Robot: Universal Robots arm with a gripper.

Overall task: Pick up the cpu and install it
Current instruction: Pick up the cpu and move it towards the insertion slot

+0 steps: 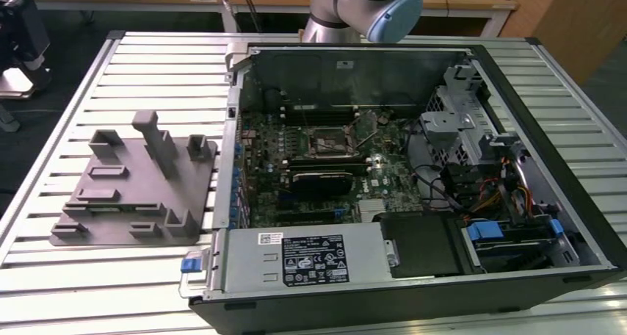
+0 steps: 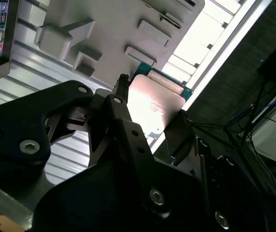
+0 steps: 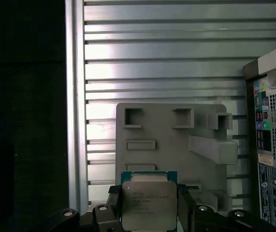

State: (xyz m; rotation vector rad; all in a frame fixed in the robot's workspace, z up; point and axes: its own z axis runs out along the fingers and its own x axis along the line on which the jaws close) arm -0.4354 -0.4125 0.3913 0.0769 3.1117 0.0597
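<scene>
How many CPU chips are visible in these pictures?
1. The cpu is gripped by the end effector, seen in both wrist views. Another could be hidden inside the open computer case.

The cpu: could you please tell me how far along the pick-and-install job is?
Done: the cpu is picked up, clamped between the gripper fingers in both wrist views. In hand: it is held with the grey tray beyond it. Left: installing; it is away from the motherboard socket inside the open case.
</scene>
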